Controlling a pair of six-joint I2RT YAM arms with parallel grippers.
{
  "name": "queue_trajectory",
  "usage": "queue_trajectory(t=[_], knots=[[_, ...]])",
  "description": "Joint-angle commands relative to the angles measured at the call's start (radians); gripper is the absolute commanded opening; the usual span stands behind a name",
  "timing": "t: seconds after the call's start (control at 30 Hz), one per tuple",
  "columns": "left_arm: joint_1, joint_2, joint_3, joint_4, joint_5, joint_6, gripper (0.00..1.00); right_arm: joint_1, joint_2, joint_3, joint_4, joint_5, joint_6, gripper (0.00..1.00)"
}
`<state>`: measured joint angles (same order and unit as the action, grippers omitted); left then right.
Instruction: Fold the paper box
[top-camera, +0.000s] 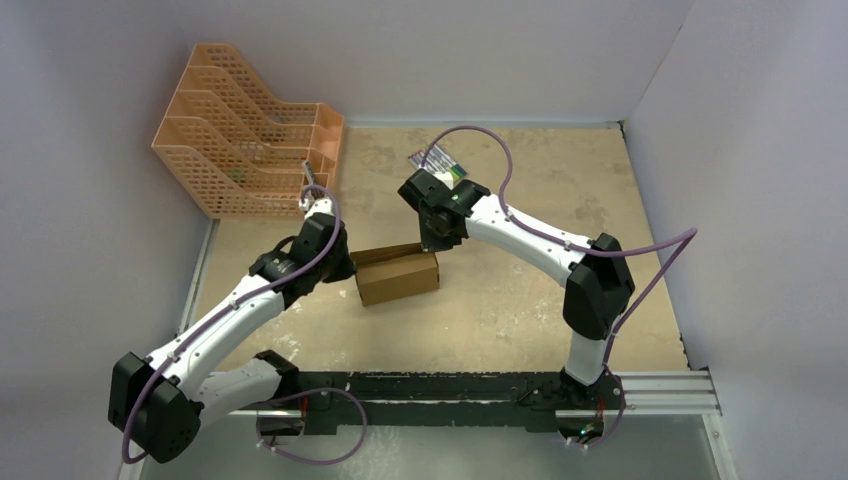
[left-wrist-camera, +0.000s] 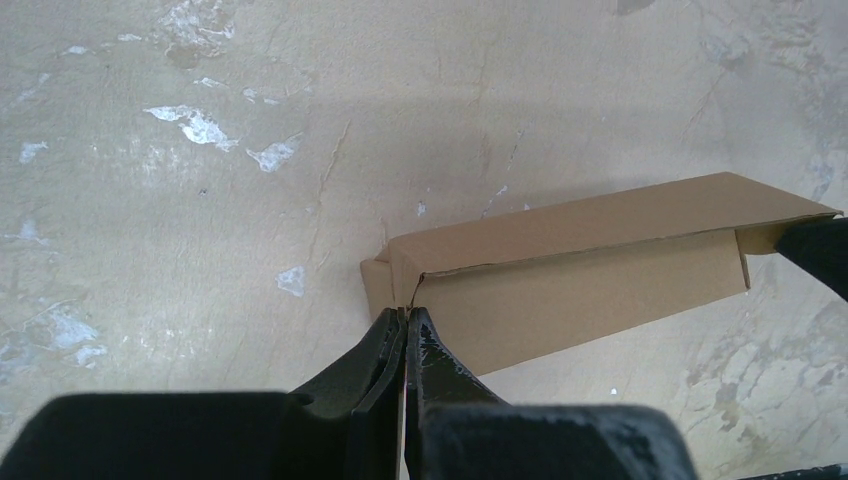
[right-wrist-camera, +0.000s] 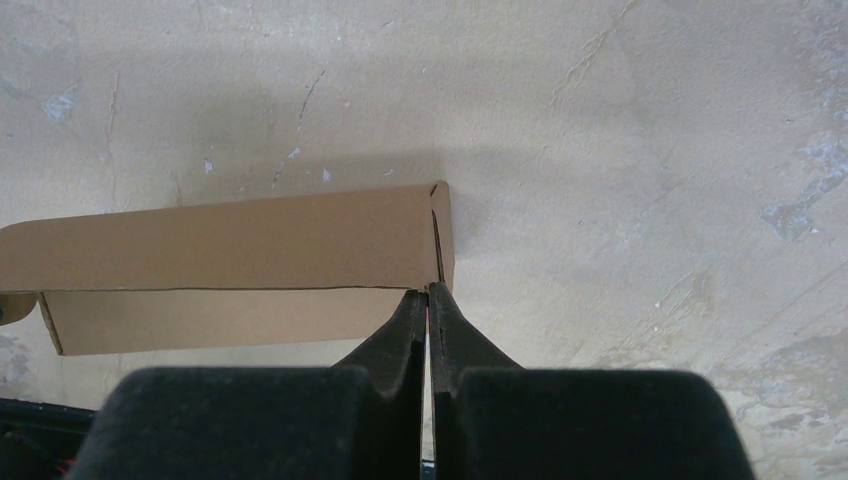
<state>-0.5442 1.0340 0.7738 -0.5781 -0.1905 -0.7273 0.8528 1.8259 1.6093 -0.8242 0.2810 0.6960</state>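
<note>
as the top view showed, the paper box (top-camera: 398, 275) was held as a small partly folded box above the worn beige table (top-camera: 520, 300) between the two arms, with an orange mesh rack (top-camera: 250, 140) at the far left and white walls (top-camera: 500, 50) around. from the left wrist, the left gripper (left-wrist-camera: 407, 316) had its fingers pressed together, tips touching one end corner of the box. from the right wrist, the right gripper (right-wrist-camera: 428, 295) was closed too, tips at the other end corner.

brown paper box (top-camera: 398, 275), partly folded, held above table
</note>
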Motion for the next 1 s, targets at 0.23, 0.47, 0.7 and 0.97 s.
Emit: queue_trajectory(t=[0.23,0.47,0.7,0.97], knots=[[-0.008,0.029,0.059,0.080,0.031,-0.114,0.00,0.027,0.008,-0.031,-0.033,0.042,0.010,0.00],[-0.007,0.051,0.072,0.076,0.039,-0.121,0.00,0.032,0.008,-0.032,-0.038,0.066,0.009,0.00],[-0.007,0.062,0.085,0.116,0.077,-0.150,0.00,0.041,0.004,-0.050,-0.035,0.074,0.016,0.00],[-0.008,0.057,0.124,0.126,0.054,-0.165,0.02,0.064,0.010,-0.053,-0.042,0.098,0.017,0.00]])
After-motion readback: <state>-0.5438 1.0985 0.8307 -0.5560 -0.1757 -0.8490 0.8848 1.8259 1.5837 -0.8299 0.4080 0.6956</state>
